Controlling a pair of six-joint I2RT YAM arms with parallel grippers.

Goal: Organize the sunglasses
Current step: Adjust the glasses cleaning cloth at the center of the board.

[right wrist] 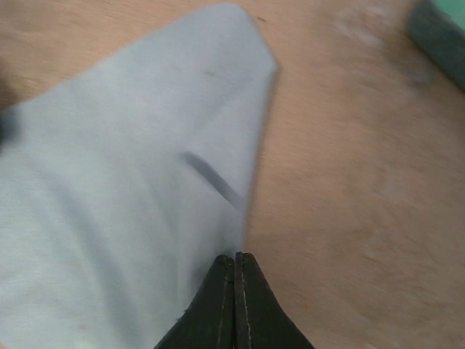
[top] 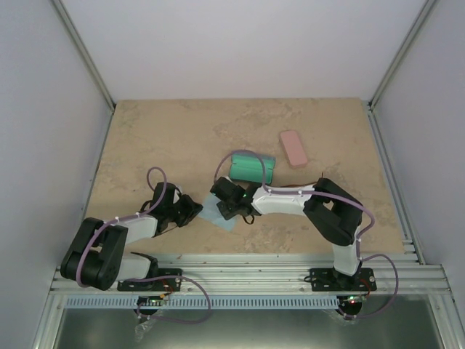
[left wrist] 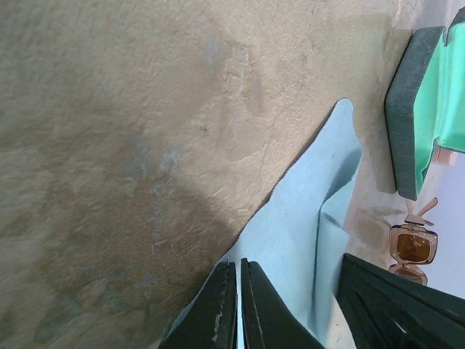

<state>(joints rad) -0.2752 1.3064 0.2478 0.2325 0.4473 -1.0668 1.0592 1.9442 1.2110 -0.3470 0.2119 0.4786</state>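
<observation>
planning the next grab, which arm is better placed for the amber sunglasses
Probably the right. The amber sunglasses lie by the green case, just beyond the right gripper; the left gripper sits across the light blue cloth from them. Both are shut on that cloth, so it must let go first.

The table (top: 160, 138) had a mottled beige, stone-look top. A pink oblong case (top: 294, 147) lay toward the far right, well apart from the rest. Near the middle sat an open case with a dark shell and bright green lining (top: 252, 167). Just beside it lay amber-brown translucent sunglasses (left wrist: 413, 246), and a rumpled light blue cloth (top: 218, 213) lay nearer the front.
</observation>
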